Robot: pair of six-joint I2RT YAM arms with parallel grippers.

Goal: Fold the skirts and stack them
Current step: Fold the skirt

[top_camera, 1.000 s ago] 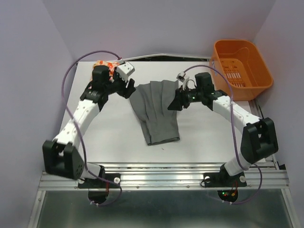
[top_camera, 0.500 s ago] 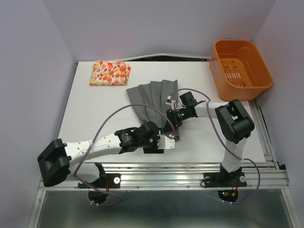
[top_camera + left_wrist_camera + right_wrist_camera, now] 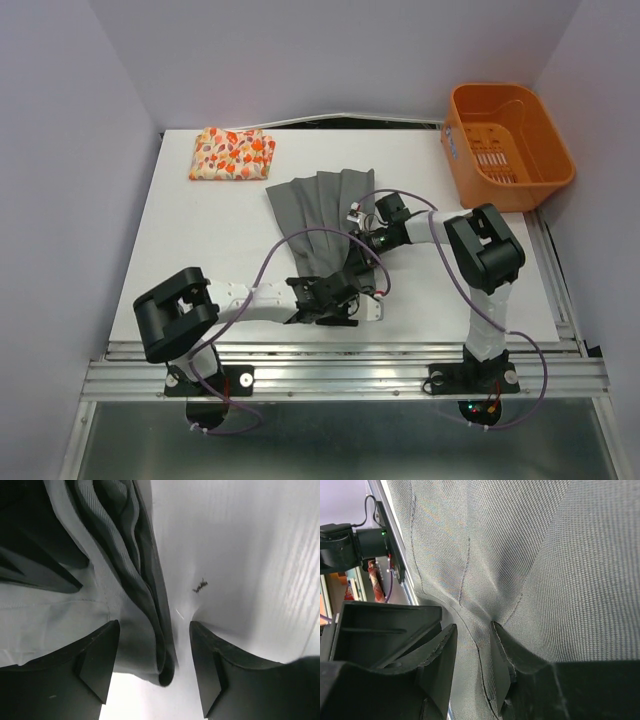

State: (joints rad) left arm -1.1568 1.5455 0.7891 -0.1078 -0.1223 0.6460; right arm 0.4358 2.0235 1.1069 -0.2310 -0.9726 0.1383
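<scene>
The dark grey skirt (image 3: 320,215) lies spread in the middle of the table, narrow end toward me. The printed cream skirt (image 3: 232,153) lies folded at the far left. My left gripper (image 3: 350,300) is low at the grey skirt's near left corner. In the left wrist view it (image 3: 154,670) is open and straddles the skirt's folded edge (image 3: 145,605), one finger over cloth and one over bare table. My right gripper (image 3: 362,250) is over the middle of the skirt's near part. In the right wrist view it (image 3: 472,650) stands narrowly open with grey cloth (image 3: 545,555) between the jaws, puckered at one fingertip.
An orange plastic basket (image 3: 462,160) stands at the far right of the white table (image 3: 200,260). The metal rail of the arm bases (image 3: 340,375) runs along the near edge, close to the left gripper. Purple cables loop over both arms.
My left arm has drawn in and its gripper has slid right onto the grey skirt's near corner. My right gripper has lowered over the skirt, shifting only slightly sideways.
</scene>
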